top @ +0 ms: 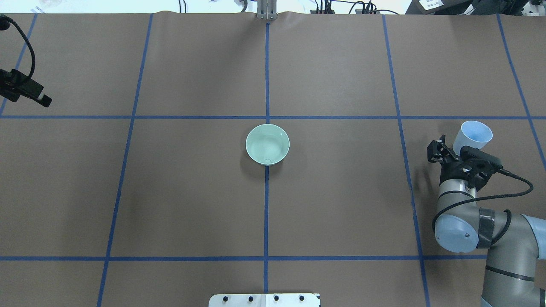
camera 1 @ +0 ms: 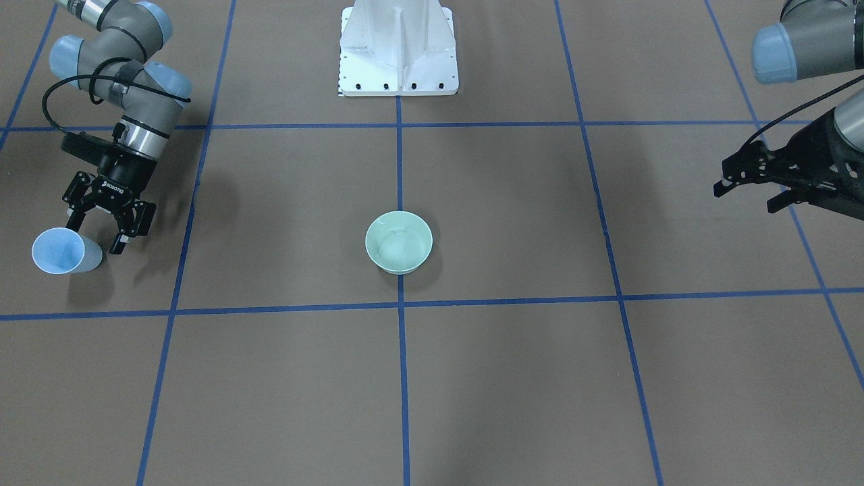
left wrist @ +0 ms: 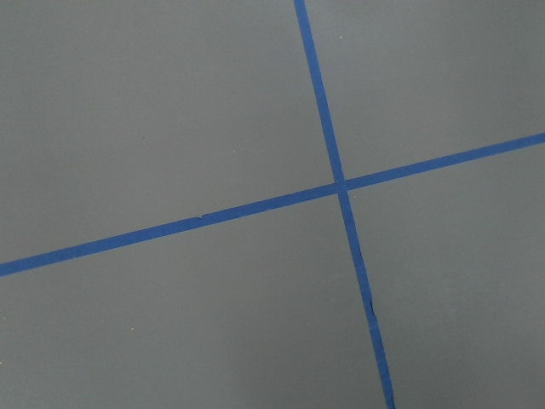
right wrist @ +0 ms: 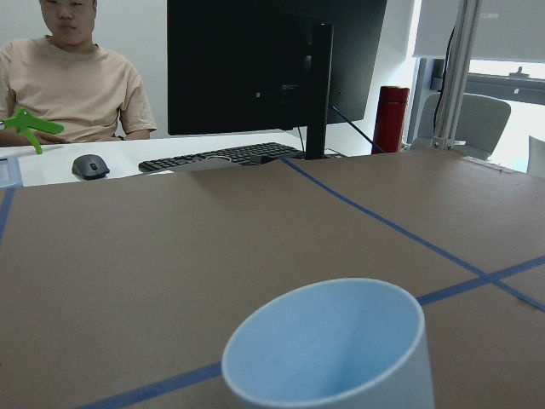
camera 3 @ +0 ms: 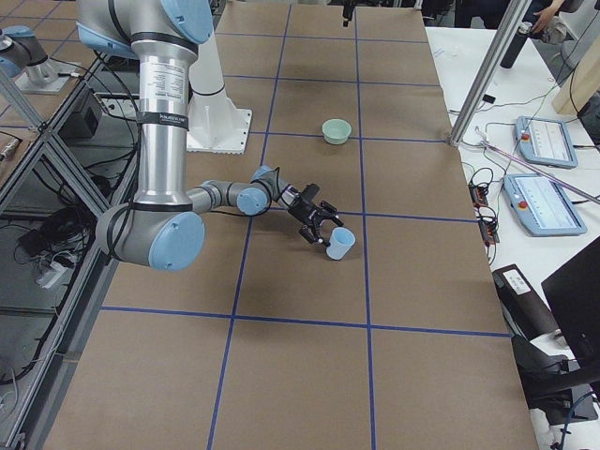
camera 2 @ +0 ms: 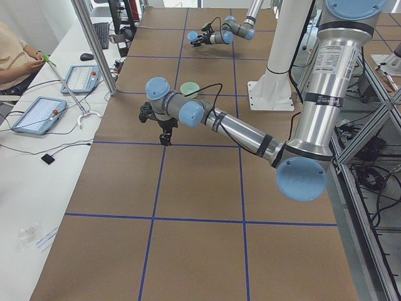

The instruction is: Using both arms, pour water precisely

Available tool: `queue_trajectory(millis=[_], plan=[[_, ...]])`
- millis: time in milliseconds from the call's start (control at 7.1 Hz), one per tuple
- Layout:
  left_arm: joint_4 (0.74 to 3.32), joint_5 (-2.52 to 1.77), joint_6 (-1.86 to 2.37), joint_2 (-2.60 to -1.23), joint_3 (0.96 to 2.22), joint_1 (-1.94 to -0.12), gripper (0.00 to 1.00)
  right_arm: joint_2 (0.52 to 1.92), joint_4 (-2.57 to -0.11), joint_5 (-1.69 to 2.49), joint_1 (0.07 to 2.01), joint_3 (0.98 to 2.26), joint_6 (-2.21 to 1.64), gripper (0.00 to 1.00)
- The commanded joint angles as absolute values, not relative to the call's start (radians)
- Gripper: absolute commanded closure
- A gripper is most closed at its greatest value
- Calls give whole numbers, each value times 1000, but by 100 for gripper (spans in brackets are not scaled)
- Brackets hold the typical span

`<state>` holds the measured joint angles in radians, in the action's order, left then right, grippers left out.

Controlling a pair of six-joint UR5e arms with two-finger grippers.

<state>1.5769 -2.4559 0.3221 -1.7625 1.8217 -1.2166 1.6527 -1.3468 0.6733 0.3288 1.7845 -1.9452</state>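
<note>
right gripper (camera 1: 94, 237): jaws spread wide, nothing in them, low over the table (camera 1: 513, 378) on the robot's right side
blue cup (camera 1: 61, 251): tilted, just ahead of that gripper's fingertips; can't tell from here whether they touch
left gripper (camera 1: 742, 197): jaws apart, empty, hanging above the table, well off on the other side
green bowl (camera 1: 370, 233): at the table's middle, sitting on a blue tape line (camera 1: 403, 378), well apart from both grippers
water (top: 266, 147): faint ripples and glints inside the green bowl

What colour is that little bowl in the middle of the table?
Pale mint green, a small round bowl; clearest in the overhead view.
</note>
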Motion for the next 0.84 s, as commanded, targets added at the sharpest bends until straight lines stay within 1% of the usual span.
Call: queue_trajectory(millis=[0,141,282,422,704], plan=[[1577,-2456,322,-1763,1821,-1216,0,1683,-1347,678,310,1802,-1945,0],[1577,-2456,322,-1763,1822,-1216,0,1687,-1347,680,310,1830,-1945,0],[1577,-2456,322,-1766,1822,-1216,0,1686,-1347,692,310,1898,-1944,0],[1575,-2456,322,-1764,1825,-1218,0,1677,-1345,693,302,1936,-1942,0],[1575,-2456,322,-1766,1825,-1216,0,1607,-1344,701,295,1982,-1884,0]])
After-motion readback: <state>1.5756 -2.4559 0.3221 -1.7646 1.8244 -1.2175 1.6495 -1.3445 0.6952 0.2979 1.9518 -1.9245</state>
